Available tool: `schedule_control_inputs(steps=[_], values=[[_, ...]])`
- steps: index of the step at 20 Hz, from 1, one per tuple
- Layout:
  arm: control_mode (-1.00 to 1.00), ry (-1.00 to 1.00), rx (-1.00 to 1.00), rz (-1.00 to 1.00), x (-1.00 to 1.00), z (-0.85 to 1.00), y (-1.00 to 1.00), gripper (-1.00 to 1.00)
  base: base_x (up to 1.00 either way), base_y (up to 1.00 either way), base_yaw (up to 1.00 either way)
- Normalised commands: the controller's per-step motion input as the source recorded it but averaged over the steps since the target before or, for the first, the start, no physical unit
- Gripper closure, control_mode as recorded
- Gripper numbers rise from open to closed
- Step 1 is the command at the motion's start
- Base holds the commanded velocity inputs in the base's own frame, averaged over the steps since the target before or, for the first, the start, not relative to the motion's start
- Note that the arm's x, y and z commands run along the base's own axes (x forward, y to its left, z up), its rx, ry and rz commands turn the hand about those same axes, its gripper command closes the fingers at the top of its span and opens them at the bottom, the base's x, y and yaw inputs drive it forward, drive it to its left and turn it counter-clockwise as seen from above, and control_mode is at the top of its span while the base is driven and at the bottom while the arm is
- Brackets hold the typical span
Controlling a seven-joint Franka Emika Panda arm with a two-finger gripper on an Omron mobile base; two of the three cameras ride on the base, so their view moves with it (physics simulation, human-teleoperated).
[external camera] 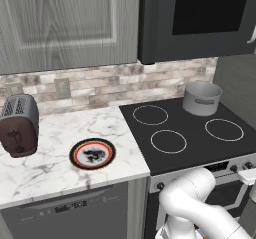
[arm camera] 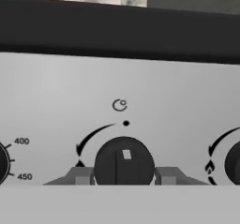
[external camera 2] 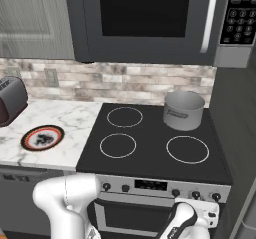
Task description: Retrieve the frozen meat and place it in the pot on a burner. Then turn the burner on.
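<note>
1. Pot (external camera: 202,98) sits on the back right burner of the black stovetop (external camera: 187,133), upright, small handle plate facing front; also seen in the right base view (external camera 2: 184,110). What is inside it can't be made out.
2. Frozen meat: can't tell where it is from these views.
3. Arm is folded low in front of the stove; the white elbow bulges up at the bottom of the left base view, and the forearm reaches across under the control panel in the right base view.
4. Hand (arm camera: 123,175) is level with the stove's front panel, pointed straight at it.
5. Fingers (arm camera: 79,175) stand on either side of a round black knob (arm camera: 123,164), one left, one right, both touching or just beside its rim. Looks clamped on the knob.
6. Knob's white marker points up, under a small burner icon and a dot.
7. Another knob (arm camera: 233,164) is partly in frame at the right, a temperature dial (arm camera: 3,164) at the left.
8. Marble bench (external camera: 55,133) left of the stove carries a black-and-red plate (external camera: 92,153) and a brown-and-silver toaster (external camera: 19,124), well apart.
</note>
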Motion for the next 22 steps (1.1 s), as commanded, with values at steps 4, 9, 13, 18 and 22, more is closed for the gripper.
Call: schedule_control_inputs(steps=[4,9,13,18,22], values=[[-1.00,0.00,-0.31,0.14,0.00,0.00,0.00,1.00,0.00,0.00,0.00],[-1.00,0.00,-0.38,0.13,0.00,0.00,0.00,1.00,0.00,0.00,0.00],[-1.00,0.00,-0.36,0.08,0.00,0.00,0.01,1.00,0.00,0.00,0.00],[-1.00,0.01,-0.35,0.02,0.00,0.00,0.08,1.00,0.00,0.00,0.00],[-1.00,0.00,-0.32,0.00,0.00,0.00,0.13,1.00,0.00,0.00,0.00]])
